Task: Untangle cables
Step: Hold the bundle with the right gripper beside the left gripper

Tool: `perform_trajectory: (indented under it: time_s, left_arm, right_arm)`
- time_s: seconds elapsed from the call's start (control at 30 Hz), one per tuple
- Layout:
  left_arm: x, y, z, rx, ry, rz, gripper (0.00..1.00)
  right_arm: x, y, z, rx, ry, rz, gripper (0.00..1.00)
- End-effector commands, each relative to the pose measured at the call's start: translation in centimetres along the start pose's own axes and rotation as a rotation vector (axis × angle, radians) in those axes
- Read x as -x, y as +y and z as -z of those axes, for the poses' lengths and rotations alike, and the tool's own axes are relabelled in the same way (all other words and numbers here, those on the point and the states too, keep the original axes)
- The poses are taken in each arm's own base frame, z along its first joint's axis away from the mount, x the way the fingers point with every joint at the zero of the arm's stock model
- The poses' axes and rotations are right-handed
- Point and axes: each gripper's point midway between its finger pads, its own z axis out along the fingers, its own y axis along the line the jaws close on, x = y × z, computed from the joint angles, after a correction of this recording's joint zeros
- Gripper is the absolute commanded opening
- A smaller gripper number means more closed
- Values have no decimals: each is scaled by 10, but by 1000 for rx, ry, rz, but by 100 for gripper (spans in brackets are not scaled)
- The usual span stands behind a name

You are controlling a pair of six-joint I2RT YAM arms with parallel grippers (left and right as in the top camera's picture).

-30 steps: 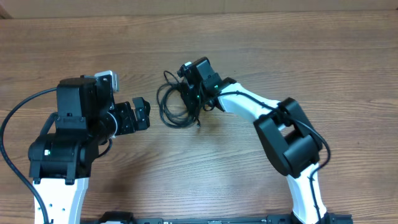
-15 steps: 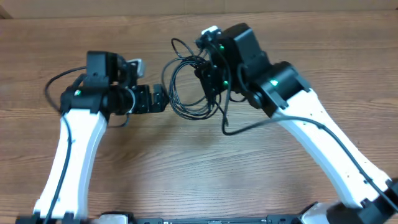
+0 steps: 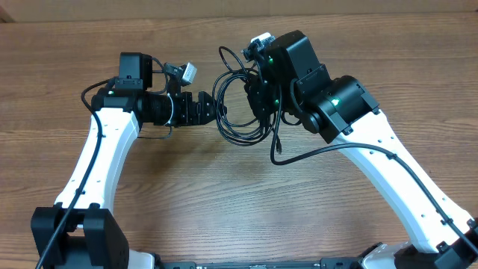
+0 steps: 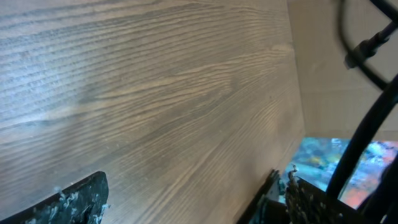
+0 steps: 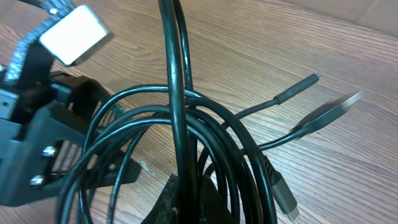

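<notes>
A tangled bundle of black cables (image 3: 237,112) hangs from my right gripper (image 3: 261,99), lifted off the wooden table. In the right wrist view the right gripper (image 5: 186,198) is shut on upright strands of the bundle (image 5: 180,99), with loops and several plug ends (image 5: 324,112) spread around it. One loose cable end (image 3: 277,155) dangles toward the table. My left gripper (image 3: 215,110) is open, level with the bundle's left side, its fingers at the outer loops. In the left wrist view its fingers (image 4: 171,202) are wide apart with nothing between them; black strands (image 4: 367,118) show at the right edge.
The wooden table (image 3: 224,202) lies under both arms. The left arm's own black supply cable (image 3: 93,93) loops behind its wrist. A cardboard-coloured wall (image 3: 239,7) runs along the far edge.
The right gripper has lifted the bundle and carried it a little right and toward the far edge. The left arm has reached right, and its open gripper now sits at the bundle's left loops.
</notes>
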Motion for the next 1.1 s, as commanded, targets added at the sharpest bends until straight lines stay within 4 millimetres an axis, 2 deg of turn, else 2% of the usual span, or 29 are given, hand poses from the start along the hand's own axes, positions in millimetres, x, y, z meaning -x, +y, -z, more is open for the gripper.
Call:
perform_trajectory:
  time_s: [0.0,0.17,0.33,0.5,0.77,0.9,1.07]
  left_arm:
    - [17,-31,25,-9,-73,-44,90]
    - [30,-30,66,253,-165,-65,91]
    - [34,-27,85,452,-240,-72,97]
    - [31,-28,74,514,-226,-73,98]
    - [34,-5,53,699,-210,-79,97]
    - [41,-4,42,703,-213,-99,98]
    - [50,-10,40,677,-245,-115,98]
  right_arm:
    - [5,-9,10,-48,-26,-9,4]
    - [2,-11,8,-60,-14,-10,4]
    - [1,-11,4,-60,-6,-15,4]
    - [-2,-11,4,-58,3,-22,4]
    - [-6,-7,4,-40,22,-22,4]
    - [-7,-7,4,-40,25,-22,4]
    - [-9,-8,4,-41,31,-22,4]
